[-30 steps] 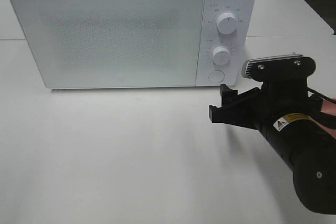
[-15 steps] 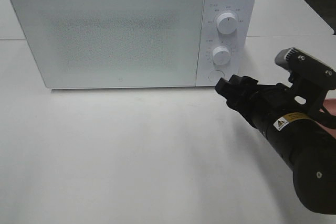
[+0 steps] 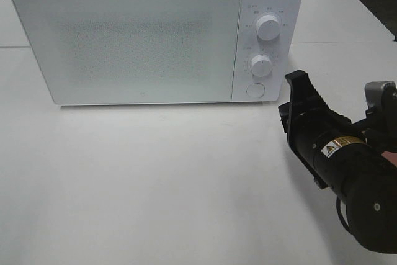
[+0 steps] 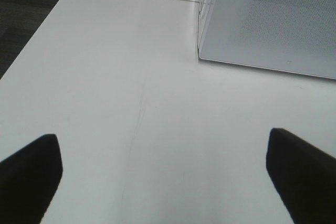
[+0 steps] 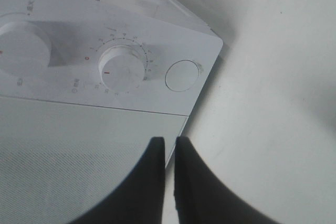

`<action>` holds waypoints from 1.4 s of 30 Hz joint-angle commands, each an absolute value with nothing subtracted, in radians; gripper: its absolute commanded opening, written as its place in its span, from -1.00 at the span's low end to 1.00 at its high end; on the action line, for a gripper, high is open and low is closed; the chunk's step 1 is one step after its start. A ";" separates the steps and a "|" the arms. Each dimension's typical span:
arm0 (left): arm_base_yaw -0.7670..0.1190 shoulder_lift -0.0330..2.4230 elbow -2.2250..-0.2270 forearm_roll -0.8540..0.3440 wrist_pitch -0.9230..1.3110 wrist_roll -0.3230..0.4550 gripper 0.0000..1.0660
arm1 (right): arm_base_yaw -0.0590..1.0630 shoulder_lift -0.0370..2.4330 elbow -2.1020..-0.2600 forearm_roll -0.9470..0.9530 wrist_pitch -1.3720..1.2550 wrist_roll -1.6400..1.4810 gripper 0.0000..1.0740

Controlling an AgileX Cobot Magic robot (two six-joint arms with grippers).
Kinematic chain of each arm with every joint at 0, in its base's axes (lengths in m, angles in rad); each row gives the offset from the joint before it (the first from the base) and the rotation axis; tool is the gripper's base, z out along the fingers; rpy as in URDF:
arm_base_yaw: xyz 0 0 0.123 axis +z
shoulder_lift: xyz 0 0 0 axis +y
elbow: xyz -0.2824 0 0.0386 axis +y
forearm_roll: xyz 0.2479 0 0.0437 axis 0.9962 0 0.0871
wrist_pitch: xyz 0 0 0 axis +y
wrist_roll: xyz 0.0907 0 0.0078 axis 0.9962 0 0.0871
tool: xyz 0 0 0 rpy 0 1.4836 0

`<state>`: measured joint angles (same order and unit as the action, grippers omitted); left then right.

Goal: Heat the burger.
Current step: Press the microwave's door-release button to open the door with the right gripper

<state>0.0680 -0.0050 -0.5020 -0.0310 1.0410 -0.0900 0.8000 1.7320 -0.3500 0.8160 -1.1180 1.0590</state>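
Burger not in view; microwave point(image 3: 142, 35) door shut. Right gripper point(image 5: 167, 140) fingers together, empty, round button point(image 5: 182, 75) just ahead of tips; left gripper point(image 4: 161, 141) spread wide, farther off

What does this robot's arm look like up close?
The right arm is a thick, matte black cylinder with a small yellow-and-white warning sticker and a grey camera block. The right gripper and left gripper are plain black too.
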 commanded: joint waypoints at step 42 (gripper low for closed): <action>0.072 -0.027 -0.499 -0.036 1.032 -0.091 0.83 | 0.654 1.905 -0.542 0.628 -1.043 1.364 -1.00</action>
